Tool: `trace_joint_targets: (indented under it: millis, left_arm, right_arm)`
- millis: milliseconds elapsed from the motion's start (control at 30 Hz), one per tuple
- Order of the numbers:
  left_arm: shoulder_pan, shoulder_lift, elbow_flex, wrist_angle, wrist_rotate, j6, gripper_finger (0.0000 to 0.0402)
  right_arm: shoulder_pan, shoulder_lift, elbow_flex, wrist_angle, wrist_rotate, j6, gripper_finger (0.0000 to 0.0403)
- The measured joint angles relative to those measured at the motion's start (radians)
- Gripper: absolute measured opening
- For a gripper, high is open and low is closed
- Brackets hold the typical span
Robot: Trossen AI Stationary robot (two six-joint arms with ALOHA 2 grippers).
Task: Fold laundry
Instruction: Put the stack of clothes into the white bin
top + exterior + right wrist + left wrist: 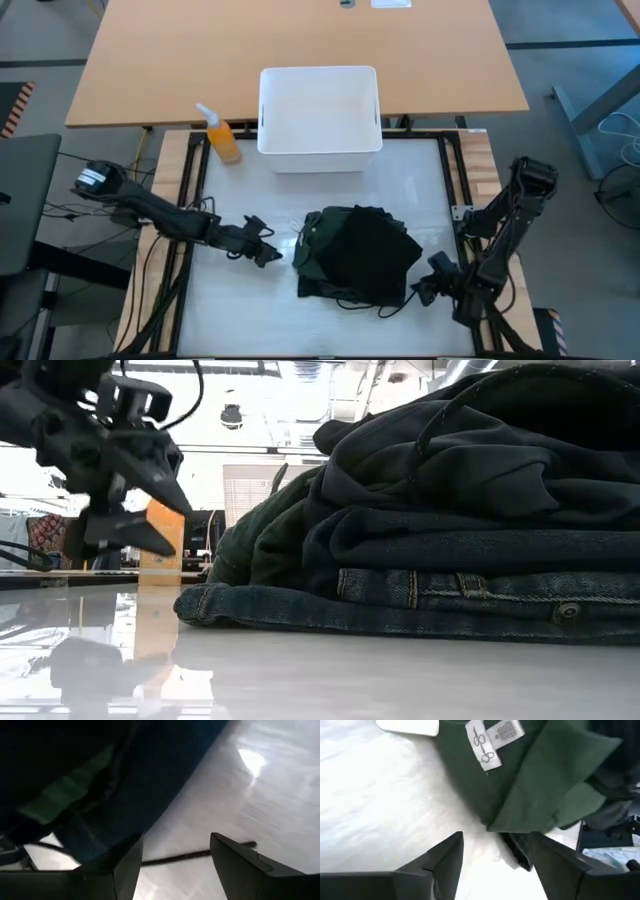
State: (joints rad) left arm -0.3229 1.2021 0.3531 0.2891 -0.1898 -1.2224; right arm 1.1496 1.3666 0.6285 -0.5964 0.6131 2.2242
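The laundry lies as a stack in the middle of the white table. Dark navy trousers are at the bottom, a dark green shirt with a white label in the middle, and black clothing on top. My left gripper hovers open just above the table at the stack's left edge, with the green shirt's corner right before its fingertips. My right gripper stands open at the stack's near right corner, by the trousers, and a black cord runs between its fingers.
A white plastic bin stands at the table's far edge, with an orange spray bottle to its left. A wooden table lies beyond. White table surface spreads to the left of, to the right of and in front of the stack.
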Motion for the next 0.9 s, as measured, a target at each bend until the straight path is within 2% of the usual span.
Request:
trace_joint_targets:
  millis: [167,467,600,700,867,900]
  left_arm:
    - [0.017,0.161,0.0,0.15,0.021,0.009,0.0229]
    - [0.066,0.459,0.019,0.513,0.056,0.046,0.0232]
    - [0.07,0.529,0.068,0.559,0.058,0.095,0.0232]
    - [0.072,0.548,0.132,0.48,0.069,0.117,0.0232]
    - [0.078,0.549,0.291,0.038,0.084,0.106,0.0229]
    - [0.08,0.55,0.315,-0.01,0.088,0.119,0.0229]
  right_arm:
    - [-0.026,0.018,-0.104,0.184,0.048,-0.008,0.026]
    - [-0.026,0.057,-0.11,0.221,0.1,-0.002,0.026]
    - [-0.043,0.094,-0.109,0.252,0.128,0.0,0.026]
    - [-0.058,0.113,-0.108,0.267,0.135,0.0,0.026]
    - [-0.078,0.124,-0.108,0.288,0.141,-0.008,0.026]
    - [-0.08,0.124,-0.108,0.293,0.144,-0.014,0.026]
